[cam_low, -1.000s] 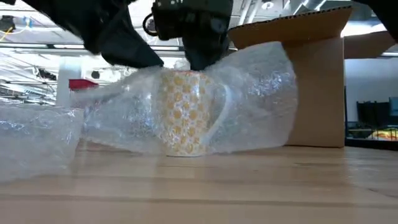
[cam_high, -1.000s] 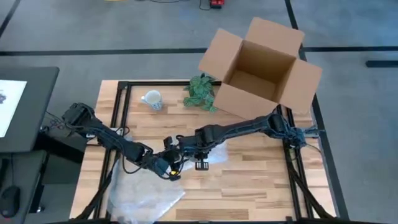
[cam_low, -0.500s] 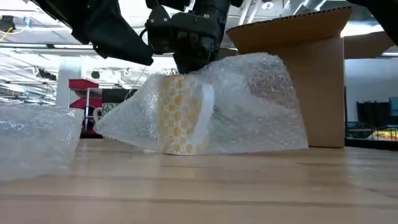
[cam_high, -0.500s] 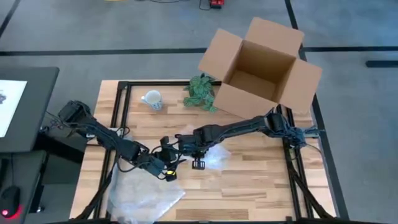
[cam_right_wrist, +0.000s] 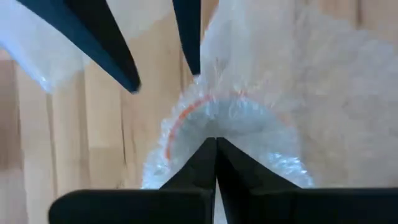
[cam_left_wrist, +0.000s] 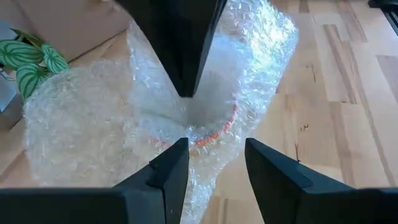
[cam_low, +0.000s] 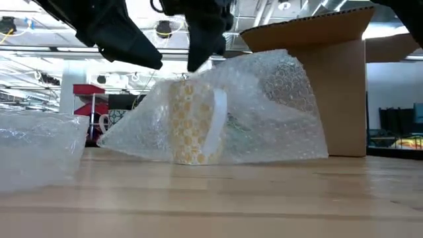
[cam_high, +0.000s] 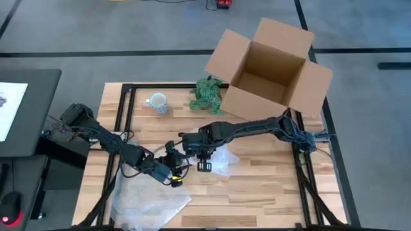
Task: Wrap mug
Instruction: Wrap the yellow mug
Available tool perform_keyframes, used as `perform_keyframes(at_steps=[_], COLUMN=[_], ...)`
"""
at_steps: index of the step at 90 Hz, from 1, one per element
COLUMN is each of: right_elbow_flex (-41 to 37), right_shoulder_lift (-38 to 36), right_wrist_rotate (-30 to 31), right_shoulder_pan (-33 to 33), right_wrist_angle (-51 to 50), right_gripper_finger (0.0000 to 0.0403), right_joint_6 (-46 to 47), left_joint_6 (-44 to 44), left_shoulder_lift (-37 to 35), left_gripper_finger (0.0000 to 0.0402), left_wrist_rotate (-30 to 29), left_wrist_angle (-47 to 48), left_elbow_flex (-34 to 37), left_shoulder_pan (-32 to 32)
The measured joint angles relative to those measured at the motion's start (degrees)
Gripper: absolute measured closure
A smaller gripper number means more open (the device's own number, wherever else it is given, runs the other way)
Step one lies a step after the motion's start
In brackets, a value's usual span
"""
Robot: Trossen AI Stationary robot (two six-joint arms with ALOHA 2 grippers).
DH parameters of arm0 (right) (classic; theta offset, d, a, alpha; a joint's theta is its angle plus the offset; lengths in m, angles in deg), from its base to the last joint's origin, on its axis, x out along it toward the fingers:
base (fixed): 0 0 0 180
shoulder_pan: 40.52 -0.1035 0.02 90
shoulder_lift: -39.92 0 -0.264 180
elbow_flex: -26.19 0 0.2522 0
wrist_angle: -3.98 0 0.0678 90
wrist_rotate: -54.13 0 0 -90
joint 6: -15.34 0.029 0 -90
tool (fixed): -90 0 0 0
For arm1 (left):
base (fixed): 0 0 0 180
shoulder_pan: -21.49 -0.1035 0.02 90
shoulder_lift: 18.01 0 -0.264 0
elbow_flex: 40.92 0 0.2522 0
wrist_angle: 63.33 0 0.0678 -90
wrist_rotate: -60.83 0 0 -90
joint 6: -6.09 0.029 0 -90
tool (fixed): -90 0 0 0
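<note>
Partly wrapped so far: yellow-patterned mug [cam_low: 193, 122] upright on the table [cam_high: 270, 186], draped under a bubble wrap sheet [cam_low: 264, 112], directly below the right gripper [cam_high: 204, 162]. Right fingers pressed together, holding nothing, above the rim. Left gripper [cam_high: 172, 176] just beside the mug, fingers parted, holding nothing. Still to do: folding the loose wrap around and tucking it closed. Hard to make out: mug body under the film. Second sheet [cam_high: 151, 202] lying near the left gripper.
</note>
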Motion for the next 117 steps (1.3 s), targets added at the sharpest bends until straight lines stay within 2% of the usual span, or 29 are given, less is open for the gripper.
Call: perform_keyframes(at_steps=[20,41,57,78,100,117], right_elbow_flex=[-2.01,-7.80,-8.18,-2.91,1.53,1.60], right_shoulder_lift=[1.75,5.93,7.79,6.06,-0.30,-2.29], right_wrist_rotate=[1.95,-2.47,-2.89,-3.01,-3.30,-1.36], right_shoulder_pan=[1.16,2.37,1.49,0.83,0.21,0.38], right_wrist_angle=[0.60,5.73,6.97,2.46,-2.93,1.24], right_gripper_finger=[0.0403,0.0403,0.0403,0.0403,0.0403,0.0403], right_joint_6=[-0.07,-1.53,-3.07,-3.02,-4.86,-4.55], left_joint_6=[-1.24,-7.27,-11.05,-12.44,-12.67,-12.83], left_shoulder_lift=[-0.75,-4.48,-6.73,-7.02,-6.99,-6.99], left_gripper_finger=[0.0263,0.0263,0.0263,0.0263,0.0263,0.0263], left_wrist_rotate=[0.06,-0.16,-0.84,-2.54,-2.56,-2.62], left_wrist_angle=[3.78,12.46,17.09,17.78,17.81,17.85], left_elbow_flex=[0.00,-0.04,-0.04,-0.04,-0.04,-0.04], left_shoulder_pan=[1.83,5.29,7.17,8.11,8.11,8.11])
